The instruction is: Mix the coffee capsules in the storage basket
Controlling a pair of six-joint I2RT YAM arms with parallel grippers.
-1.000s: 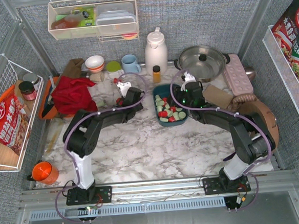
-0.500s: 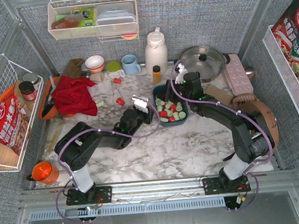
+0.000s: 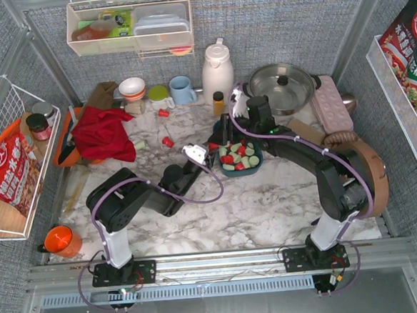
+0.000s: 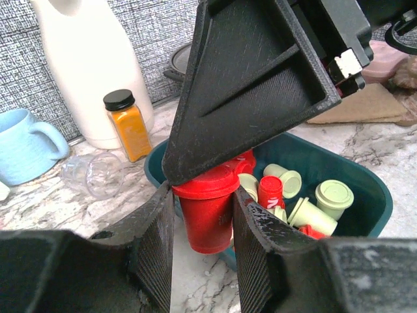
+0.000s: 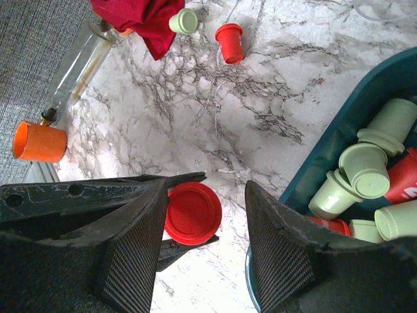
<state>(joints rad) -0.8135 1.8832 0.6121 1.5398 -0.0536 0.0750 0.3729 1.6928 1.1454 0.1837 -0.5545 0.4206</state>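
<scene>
The dark teal storage basket sits mid-table, holding several red and pale green coffee capsules. My left gripper is shut on a red capsule, held upright just outside the basket's left rim. My right gripper hangs open directly above it. In the right wrist view the capsule's red top lies between my right gripper's open jaws, against the left one. The basket wall is at right. Two red capsules and a green one lie loose on the table.
A white thermos, amber bottle, blue mug and steel pot stand behind the basket. A red cloth lies at left, an orange cup near the front left. A clear glass lies beside the basket.
My left gripper carried the red capsule right from the loose capsules to the basket's left rim. My right gripper swung back, then left over the basket's left edge, above the capsule.
</scene>
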